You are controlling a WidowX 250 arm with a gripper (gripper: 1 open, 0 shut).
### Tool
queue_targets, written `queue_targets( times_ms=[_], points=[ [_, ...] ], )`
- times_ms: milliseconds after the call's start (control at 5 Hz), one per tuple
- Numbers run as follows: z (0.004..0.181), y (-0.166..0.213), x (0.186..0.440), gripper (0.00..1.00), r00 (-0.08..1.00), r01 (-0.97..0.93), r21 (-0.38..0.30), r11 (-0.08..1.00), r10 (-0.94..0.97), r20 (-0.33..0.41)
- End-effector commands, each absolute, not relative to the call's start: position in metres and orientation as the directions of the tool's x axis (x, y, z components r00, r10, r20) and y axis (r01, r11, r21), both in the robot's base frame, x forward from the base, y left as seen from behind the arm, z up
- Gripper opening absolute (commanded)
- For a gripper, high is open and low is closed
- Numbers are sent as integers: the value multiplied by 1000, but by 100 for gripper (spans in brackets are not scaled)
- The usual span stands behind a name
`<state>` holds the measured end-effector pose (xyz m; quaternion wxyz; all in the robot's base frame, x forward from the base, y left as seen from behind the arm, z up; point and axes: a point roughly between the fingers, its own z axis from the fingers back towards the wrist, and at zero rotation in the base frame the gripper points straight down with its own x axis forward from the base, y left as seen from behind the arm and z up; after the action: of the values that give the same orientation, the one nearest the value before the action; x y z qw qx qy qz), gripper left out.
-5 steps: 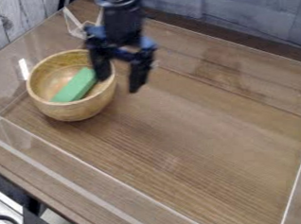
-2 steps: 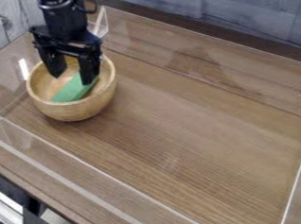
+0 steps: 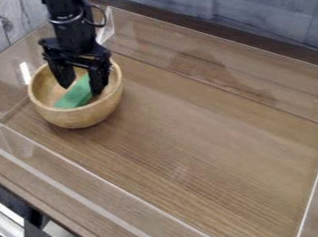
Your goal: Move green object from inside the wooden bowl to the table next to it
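Note:
The wooden bowl (image 3: pixel 71 113) stands at the left of the table (image 3: pixel 216 138). Inside it lies the green object (image 3: pixel 75 96), a bright-green block partly covered by my gripper. My black gripper (image 3: pixel 77 77) points straight down into the bowl, open, with one finger on each side of the block's upper end. Whether the fingers touch the block cannot be made out.
Low clear acrylic walls (image 3: pixel 153 206) edge the tabletop along the front and sides. A grey plank wall runs behind the table. Bare wood-grain surface stretches to the right of the bowl.
My gripper has moved left from beside the bowl's right rim to over the bowl and sunk into it, around the green block. Its jaws stayed open.

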<state>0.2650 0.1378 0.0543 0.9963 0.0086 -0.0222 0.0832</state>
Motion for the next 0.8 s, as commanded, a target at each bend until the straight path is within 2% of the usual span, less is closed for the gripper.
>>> queue_targets(
  times_ms=[0,400,600],
  points=[
    [61,143,281,100,983,-153,28,988,149,103],
    [50,160,300,100,974,-210,17,978,208,94],
    [45,171,294,100,974,-213,7,977,212,84]
  ],
)
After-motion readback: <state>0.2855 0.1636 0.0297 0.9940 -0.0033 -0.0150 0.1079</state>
